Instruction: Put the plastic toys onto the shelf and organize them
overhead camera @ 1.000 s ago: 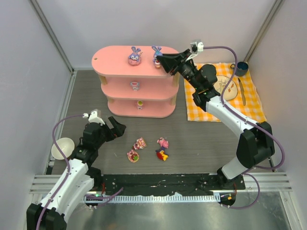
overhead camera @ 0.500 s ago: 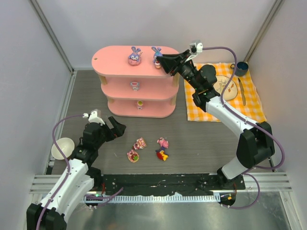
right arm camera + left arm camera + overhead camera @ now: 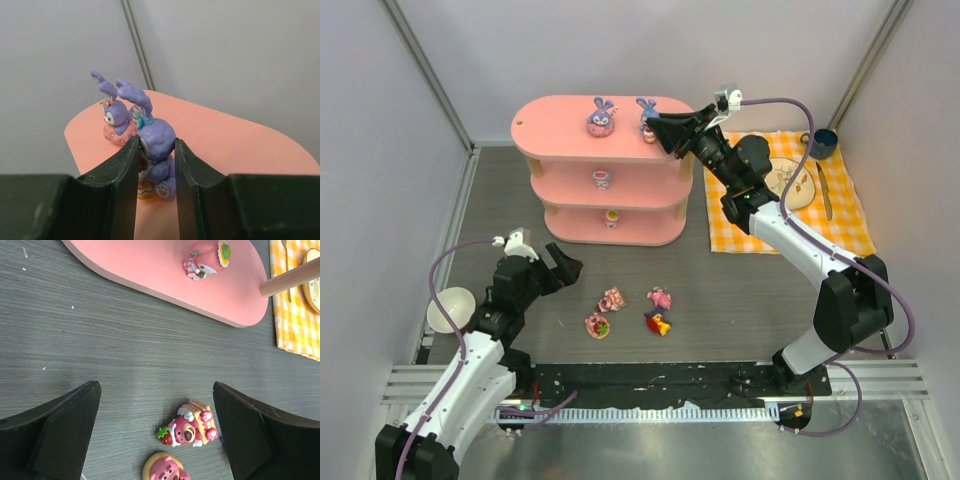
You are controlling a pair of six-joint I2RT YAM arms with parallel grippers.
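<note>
Right tool [image 3: 156, 145] grips purple long-eared plastic bunny [image 3: 159, 134], unchanged from a second ago; bunny seemingly rests on pink three-tier shelf [image 3: 235, 145]'s top board, so release looks due. Left tool [image 3: 155, 387] gapes empty over grey surface [image 3: 125, 350], where four small toys [image 3: 611, 299] wait.

Pink three-tier shelf [image 3: 555, 128] upright. Top tier: left purple bunny [image 3: 601, 118] standing free; right purple bunny [image 3: 647, 120] upright, pinched in right hand [image 3: 656, 126]. Middle tier: pink-white figurine [image 3: 601, 179]. Bottom tier: pink-yellow figurine [image 3: 611, 217]. Worktop [image 3: 740, 295] before shelf: strawberry bear [image 3: 611, 299], pink figure [image 3: 659, 298], round pink bear [image 3: 597, 325], red-yellow-purple figure [image 3: 658, 323], lying close together.
</note>
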